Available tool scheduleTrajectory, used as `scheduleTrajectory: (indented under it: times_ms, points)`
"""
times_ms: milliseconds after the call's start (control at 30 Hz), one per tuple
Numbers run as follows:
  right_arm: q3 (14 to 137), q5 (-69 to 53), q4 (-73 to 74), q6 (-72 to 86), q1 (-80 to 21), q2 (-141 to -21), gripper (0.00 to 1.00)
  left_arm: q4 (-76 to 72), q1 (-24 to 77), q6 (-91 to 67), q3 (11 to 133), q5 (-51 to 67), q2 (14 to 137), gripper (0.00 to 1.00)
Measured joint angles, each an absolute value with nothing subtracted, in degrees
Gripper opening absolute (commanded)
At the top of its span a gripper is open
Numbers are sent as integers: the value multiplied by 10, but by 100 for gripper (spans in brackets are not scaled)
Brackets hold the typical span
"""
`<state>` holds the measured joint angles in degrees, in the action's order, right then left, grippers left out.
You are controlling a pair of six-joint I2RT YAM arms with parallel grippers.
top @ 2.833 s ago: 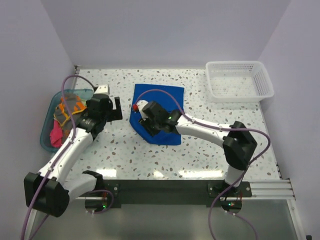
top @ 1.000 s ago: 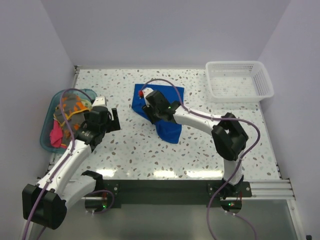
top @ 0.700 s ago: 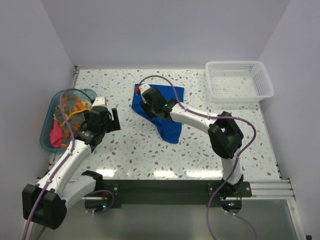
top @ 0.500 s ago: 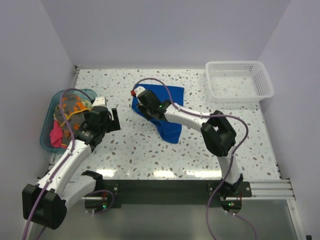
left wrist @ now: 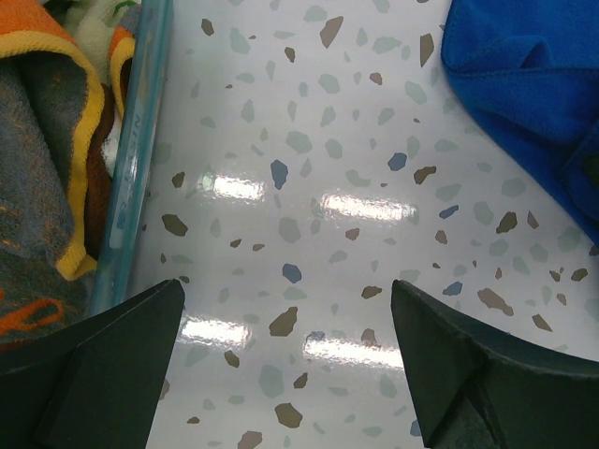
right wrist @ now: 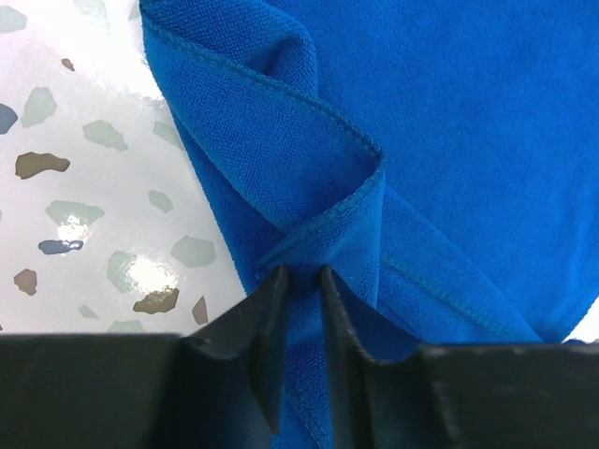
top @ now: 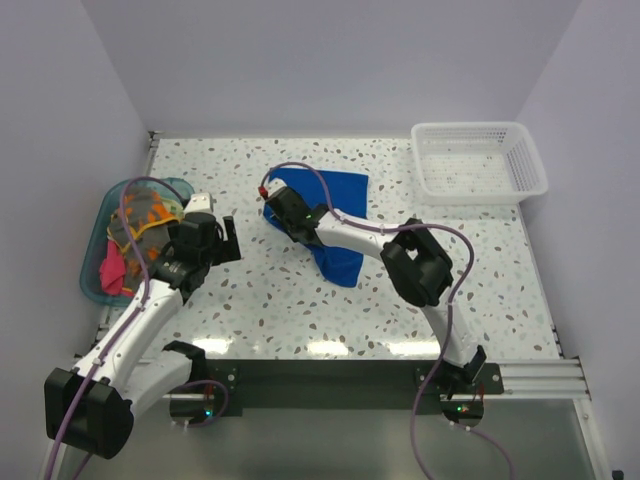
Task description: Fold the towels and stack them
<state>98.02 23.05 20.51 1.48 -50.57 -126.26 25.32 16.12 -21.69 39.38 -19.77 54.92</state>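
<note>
Pinching a raised ridge of hem, the right gripper (right wrist: 299, 281) has its jaws clamped almost together on the royal blue towel (right wrist: 449, 140). This is at the cloth's near-left side. The towel lies mid-table, rumpled and partly doubled over itself, so it is not a clean fold yet.

The left gripper (left wrist: 285, 290) hangs over bare terrazzo table (top: 300, 310) with its jaws spread wide, holding nothing. It sits between the teal tub (left wrist: 140, 159) and the blue cloth.

The tub holds the orange-and-grey towel (top: 150, 210) and a pink towel (top: 112, 272), both bunched up. I judge the task barely begun — one towel is mid-fold, no stack exists, and every towel in the tub is waiting its turn.
</note>
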Motion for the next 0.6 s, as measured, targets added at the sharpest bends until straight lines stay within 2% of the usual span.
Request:
scheduleTrajectory:
  times_ms: [67, 167, 400, 533, 600]
  points:
    - [980, 231, 208, 18, -506, -1264, 11, 253, 161, -217, 394, -198, 549, 98]
    - [980, 230, 210, 22, -506, -1264, 0, 253, 161, -217, 394, -198, 549, 98]
    - [980, 196, 231, 31, -506, -1254, 0, 253, 161, -217, 394, -198, 549, 98]
    - [965, 123, 241, 54, -506, -1219, 0, 253, 161, -217, 394, -200, 549, 98]
    - [954, 70, 244, 70, -506, -1195, 3, 253, 161, -217, 394, -201, 549, 98]
